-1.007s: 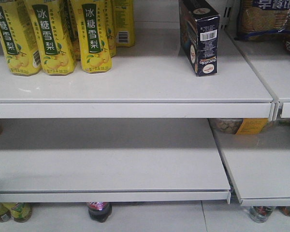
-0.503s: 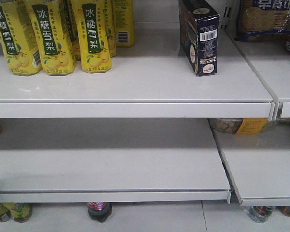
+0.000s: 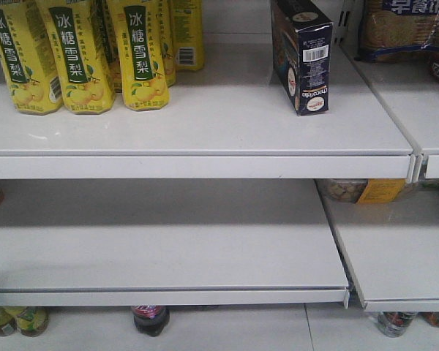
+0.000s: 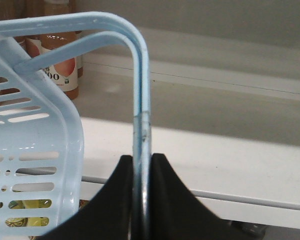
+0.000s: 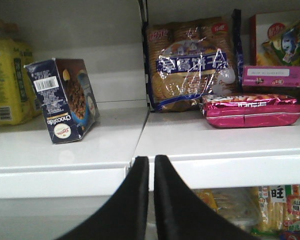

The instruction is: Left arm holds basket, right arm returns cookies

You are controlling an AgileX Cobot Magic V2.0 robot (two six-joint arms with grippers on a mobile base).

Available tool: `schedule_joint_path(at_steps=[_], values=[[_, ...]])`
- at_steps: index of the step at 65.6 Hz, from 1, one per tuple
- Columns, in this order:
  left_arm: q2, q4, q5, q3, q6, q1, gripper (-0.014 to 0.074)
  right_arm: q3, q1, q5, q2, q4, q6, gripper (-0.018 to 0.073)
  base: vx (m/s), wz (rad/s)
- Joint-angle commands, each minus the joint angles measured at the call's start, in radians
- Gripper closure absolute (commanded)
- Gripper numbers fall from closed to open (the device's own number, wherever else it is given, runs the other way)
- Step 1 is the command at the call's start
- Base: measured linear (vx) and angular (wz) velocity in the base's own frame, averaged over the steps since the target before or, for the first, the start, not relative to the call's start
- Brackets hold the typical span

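Left wrist view: pointed black left fingers [image 4: 141,200] pinch the basket [image 4: 35,145]'s smooth hoop handle; right fingers [image 5: 151,200] nearly touching.

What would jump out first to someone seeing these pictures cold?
Probably the dark navy cookie box, standing alone on the upper white shelf, right of a row of bright yellow drink bottles. Next, the light blue basket, whose hoop handle is pinched between the left gripper's black fingers. The right gripper is closed and empty, below the shelf edge.
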Motion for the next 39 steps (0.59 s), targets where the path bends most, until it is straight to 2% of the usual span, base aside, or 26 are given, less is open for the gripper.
schedule_joint_path(at_steps=[1, 28, 34, 39], values=[[-0.02, 0.02, -0.096, -0.03, 0.019, -0.007, 0.0599, 0.012, -0.042, -0.109, -0.009, -0.016, 0.001, 0.0568, 0.0, 0.0], [-0.02, 0.02, -0.096, -0.03, 0.019, -0.007, 0.0599, 0.015, -0.05, -0.103, -0.008, -0.003, 0.013, 0.0568, 0.0, 0.0], [-0.02, 0.02, -0.096, -0.03, 0.019, -0.007, 0.0599, 0.015, -0.05, -0.065, -0.004, 0.119, -0.089, 0.0568, 0.0, 0.0], [-0.02, 0.02, -0.096, -0.03, 0.019, -0.007, 0.0599, 0.015, -0.05, -0.036, -0.001, 0.271, -0.258, 0.0568, 0.0, 0.0]])
